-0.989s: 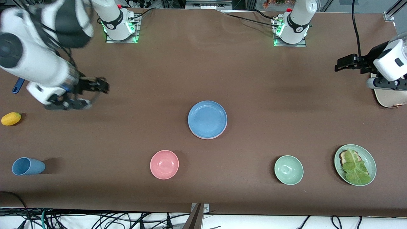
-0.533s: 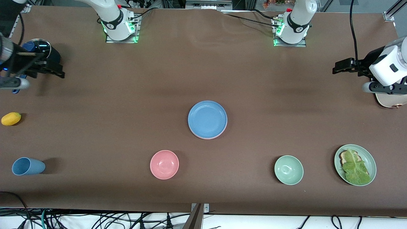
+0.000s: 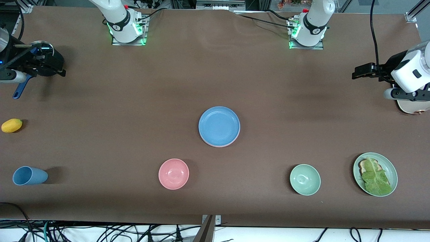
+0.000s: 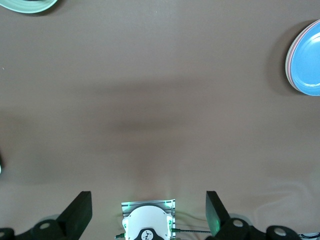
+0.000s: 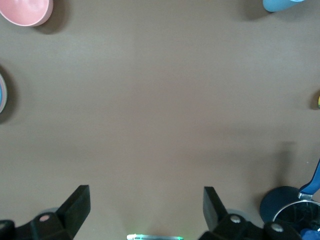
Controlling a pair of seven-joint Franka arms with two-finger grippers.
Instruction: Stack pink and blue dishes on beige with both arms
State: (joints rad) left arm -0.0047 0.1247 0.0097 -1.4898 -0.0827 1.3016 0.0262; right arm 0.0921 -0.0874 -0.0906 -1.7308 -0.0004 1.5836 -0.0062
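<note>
The sky-blue plate (image 3: 219,125) lies mid-table on top of the pale pink plate, of which only a thin rim (image 3: 218,145) shows. In the left wrist view the blue plate (image 4: 309,56) tops the pink rim (image 4: 291,56), and a thinner pale edge shows under that; I cannot tell whether it is the beige plate. My left gripper (image 3: 360,71) (image 4: 147,210) hangs open and empty over bare table at the left arm's end. My right gripper (image 3: 57,70) (image 5: 145,205) is open and empty at the right arm's end, beside a dark pot.
A pink bowl (image 3: 173,173), a green bowl (image 3: 305,179), a green plate with lettuce (image 3: 375,174) and a tipped blue cup (image 3: 28,175) lie nearer the camera. A yellow fruit (image 3: 11,125) and a dark pot with a blue handle (image 3: 42,53) sit at the right arm's end. A beige flat thing (image 3: 411,107) lies under the left hand.
The right arm has swung away from the table's middle toward its own end and now sits by the dark pot. The left gripper barely shifted. The plates have not moved.
</note>
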